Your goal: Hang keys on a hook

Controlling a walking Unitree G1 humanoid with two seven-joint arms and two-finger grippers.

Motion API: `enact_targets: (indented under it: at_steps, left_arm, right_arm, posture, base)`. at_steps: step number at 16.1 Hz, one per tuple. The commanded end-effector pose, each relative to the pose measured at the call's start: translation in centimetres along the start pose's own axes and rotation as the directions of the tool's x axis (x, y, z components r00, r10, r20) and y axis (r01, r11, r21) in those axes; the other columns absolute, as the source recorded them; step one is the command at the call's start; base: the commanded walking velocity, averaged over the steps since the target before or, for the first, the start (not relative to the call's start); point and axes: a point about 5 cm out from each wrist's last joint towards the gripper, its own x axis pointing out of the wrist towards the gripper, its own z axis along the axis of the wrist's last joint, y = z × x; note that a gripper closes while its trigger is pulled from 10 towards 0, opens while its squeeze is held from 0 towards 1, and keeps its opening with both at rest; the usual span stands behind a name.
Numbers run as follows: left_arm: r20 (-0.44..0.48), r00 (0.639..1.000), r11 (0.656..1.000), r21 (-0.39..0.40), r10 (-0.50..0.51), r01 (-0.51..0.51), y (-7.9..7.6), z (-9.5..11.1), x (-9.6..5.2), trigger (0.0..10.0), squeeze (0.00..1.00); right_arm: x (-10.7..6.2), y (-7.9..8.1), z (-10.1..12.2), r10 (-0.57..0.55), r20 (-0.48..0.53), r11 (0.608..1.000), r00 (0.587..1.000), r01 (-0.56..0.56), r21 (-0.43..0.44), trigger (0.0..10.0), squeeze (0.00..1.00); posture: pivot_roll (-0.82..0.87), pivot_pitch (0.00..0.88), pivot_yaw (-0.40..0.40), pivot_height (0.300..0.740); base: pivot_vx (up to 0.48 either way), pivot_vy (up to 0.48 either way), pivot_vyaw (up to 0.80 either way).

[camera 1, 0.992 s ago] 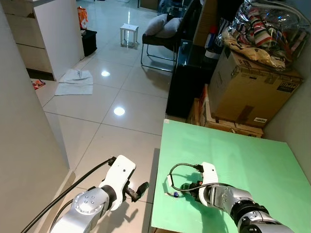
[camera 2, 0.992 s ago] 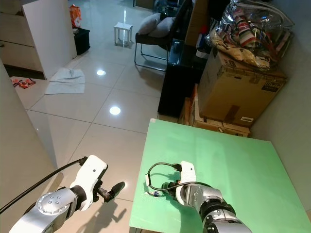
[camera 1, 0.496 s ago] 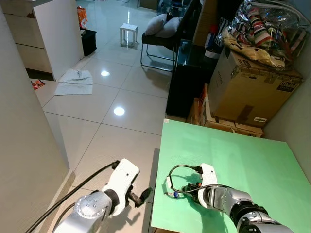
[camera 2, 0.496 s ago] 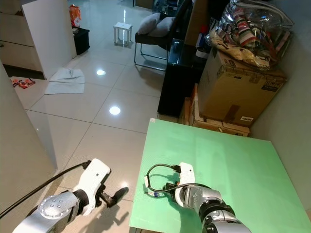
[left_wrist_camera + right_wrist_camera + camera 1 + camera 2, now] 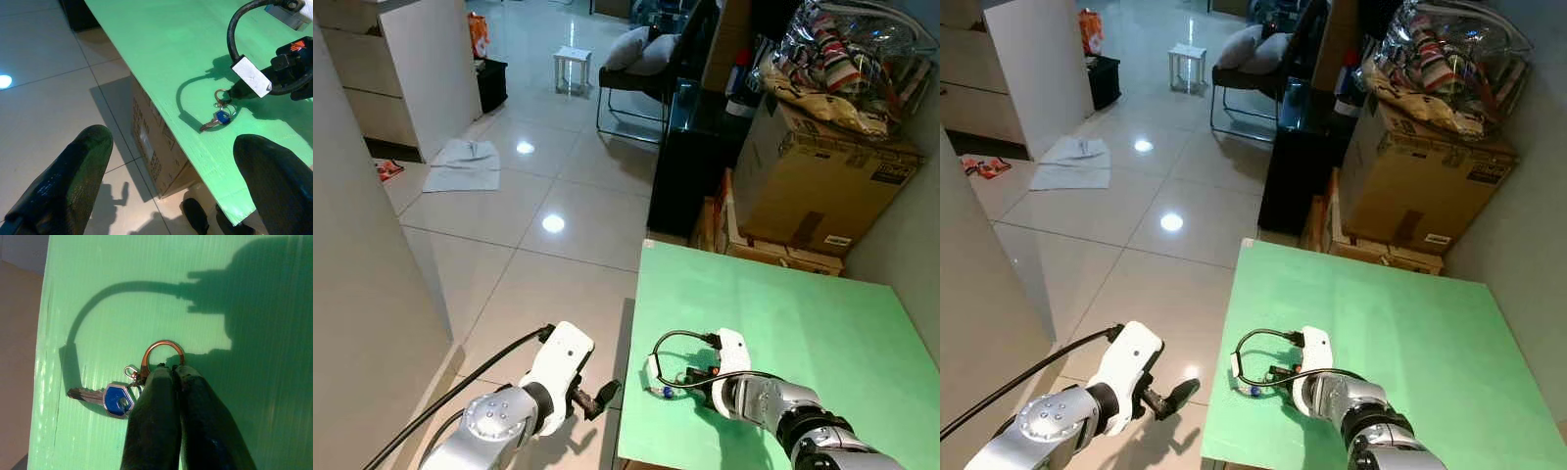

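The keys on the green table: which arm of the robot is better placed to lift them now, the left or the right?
The right. The right gripper has its fingers closed at the ring of the keys on the green table. The left gripper hangs open over the floor, beside the table edge.

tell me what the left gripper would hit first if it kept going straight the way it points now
Probably the near edge of the green table. The left gripper is open, beside the table over the floor, and its wrist view looks toward the keys lying near that edge. Depth is unclear, so it may pass just above the edge and reach the keys.
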Motion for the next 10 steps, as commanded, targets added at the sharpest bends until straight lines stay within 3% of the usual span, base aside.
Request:
enact_targets:
  at_steps: [1,5,10]
  left_arm:
    - [0.016,1.000,1.000,0.014,-0.018,0.018,-0.4,0.6,0.1,10.0,0.00]
    - [0.026,0.999,1.000,0.014,-0.018,0.018,-0.3,0.8,0.3,10.0,0.00]
    - [0.036,0.999,1.000,0.016,-0.020,0.020,-0.4,0.9,0.6,10.0,0.00]
  right_arm:
    - [-0.4,-0.8,0.5,-0.025,0.022,1.000,0.999,0.026,-0.008,0.0,0.00]
    - [-1.0,-0.9,2.5,-0.055,0.124,0.980,0.991,0.077,-0.183,0.0,0.00]
    - [-1.5,-0.4,4.0,-0.018,0.206,0.976,0.978,0.062,-0.209,0.0,0.00]
  posture:
    - [0.05,0.066,-0.125,0.740]
    - [0.04,0.056,-0.126,0.740]
    - [0.03,0.045,-0.127,0.740]
  base:
    - [0.000,0.000,0.00]
    - [0.000,0.000,0.00]
    - [0.000,0.000,0.00]
